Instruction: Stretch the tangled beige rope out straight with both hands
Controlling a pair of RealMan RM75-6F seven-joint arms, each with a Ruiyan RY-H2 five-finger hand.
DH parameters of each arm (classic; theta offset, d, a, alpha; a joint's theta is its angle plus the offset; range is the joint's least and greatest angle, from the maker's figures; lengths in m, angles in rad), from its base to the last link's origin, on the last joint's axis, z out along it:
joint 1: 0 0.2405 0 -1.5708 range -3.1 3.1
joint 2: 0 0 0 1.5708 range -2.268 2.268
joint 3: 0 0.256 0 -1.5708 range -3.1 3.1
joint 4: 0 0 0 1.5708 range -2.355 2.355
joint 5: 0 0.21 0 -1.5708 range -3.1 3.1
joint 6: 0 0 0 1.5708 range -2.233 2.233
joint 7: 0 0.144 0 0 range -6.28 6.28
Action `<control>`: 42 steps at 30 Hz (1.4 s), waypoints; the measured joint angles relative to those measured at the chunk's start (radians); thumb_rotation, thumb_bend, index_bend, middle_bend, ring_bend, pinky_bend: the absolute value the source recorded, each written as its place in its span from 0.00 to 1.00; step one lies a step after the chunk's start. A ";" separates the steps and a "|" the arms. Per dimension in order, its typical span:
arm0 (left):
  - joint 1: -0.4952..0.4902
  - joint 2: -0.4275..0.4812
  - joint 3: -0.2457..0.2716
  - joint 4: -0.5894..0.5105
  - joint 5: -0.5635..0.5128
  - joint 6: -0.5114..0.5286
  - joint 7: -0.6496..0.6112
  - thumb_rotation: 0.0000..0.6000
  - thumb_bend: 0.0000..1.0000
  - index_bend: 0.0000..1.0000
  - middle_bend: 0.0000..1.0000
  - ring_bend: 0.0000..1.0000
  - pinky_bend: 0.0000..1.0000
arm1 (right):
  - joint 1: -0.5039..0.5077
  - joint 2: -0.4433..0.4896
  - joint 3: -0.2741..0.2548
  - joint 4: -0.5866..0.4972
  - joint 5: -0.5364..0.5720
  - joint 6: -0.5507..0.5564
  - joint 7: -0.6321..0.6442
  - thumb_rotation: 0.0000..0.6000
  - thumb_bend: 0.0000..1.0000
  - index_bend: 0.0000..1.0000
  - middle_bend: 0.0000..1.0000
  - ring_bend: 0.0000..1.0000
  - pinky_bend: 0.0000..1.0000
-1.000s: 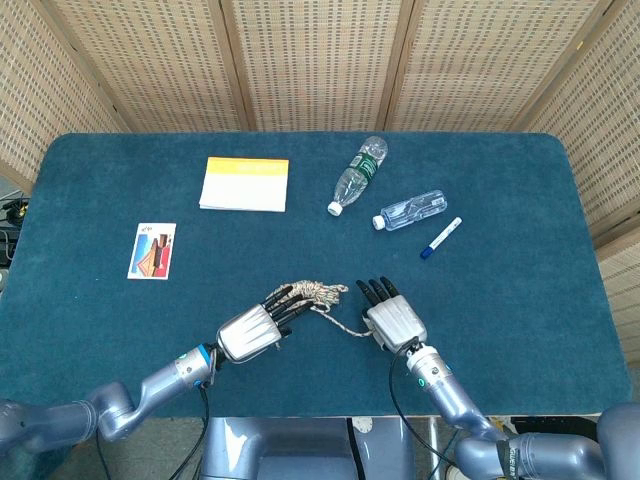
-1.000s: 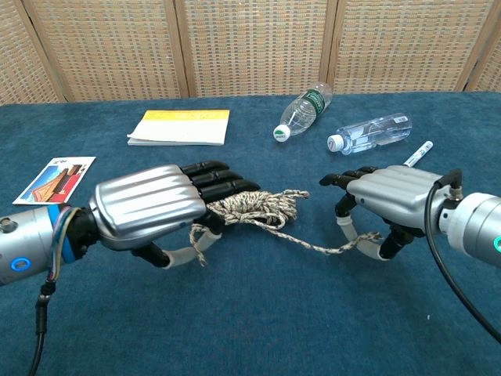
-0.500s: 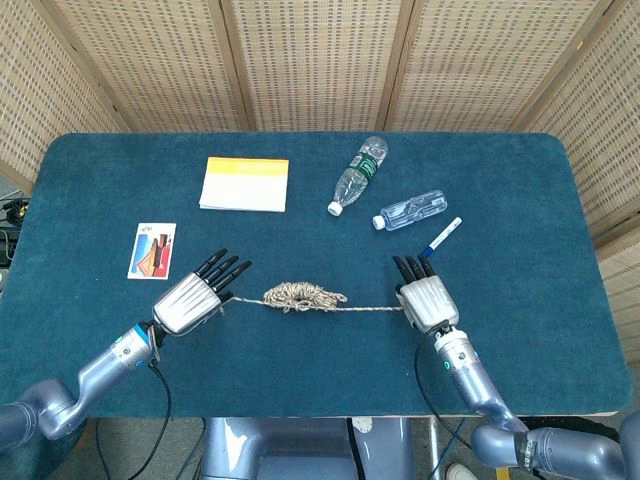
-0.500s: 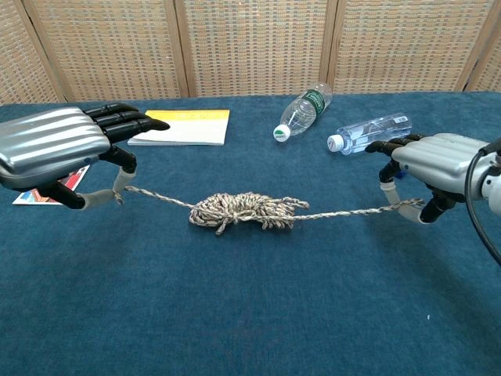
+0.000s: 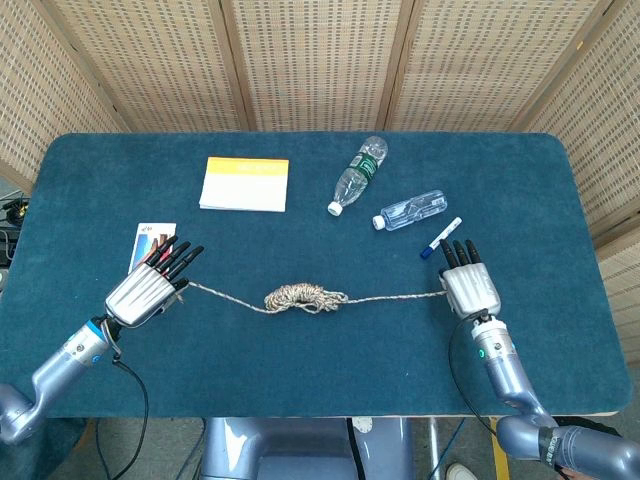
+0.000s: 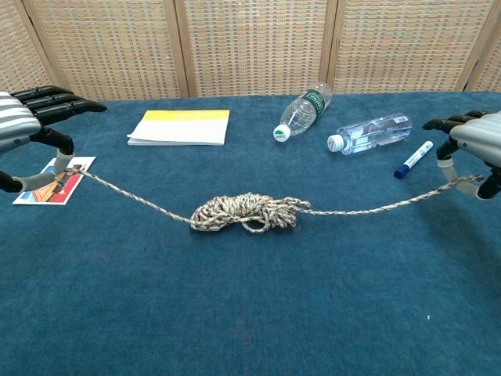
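The beige rope (image 5: 305, 298) (image 6: 244, 212) lies across the middle of the blue table, a tangled bundle at its centre and a single strand running out to each side. My left hand (image 5: 150, 283) (image 6: 27, 129) pinches the left end of the rope, lifted off the table above a picture card. Far to the right, my right hand (image 5: 468, 283) (image 6: 474, 145) pinches the other end, near a pen. Both strands rise slightly from the bundle to the hands.
A yellow-and-white booklet (image 5: 245, 184) lies at the back left. Two plastic bottles (image 5: 358, 174) (image 5: 410, 210) lie at the back centre-right, with a blue-capped pen (image 5: 440, 238) beside them. The picture card (image 5: 151, 249) lies under my left hand. Wicker screens stand behind the table.
Both hands have moved apart, left hand further left and right hand further right, each holding a rope end. The strands have lengthened and the central bundle is about the same size.
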 measured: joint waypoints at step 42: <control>0.285 0.232 -0.055 -0.333 -0.214 0.158 -0.232 1.00 0.00 0.00 0.00 0.00 0.00 | -0.204 0.226 -0.006 -0.211 -0.318 0.274 0.328 1.00 0.00 0.02 0.00 0.00 0.00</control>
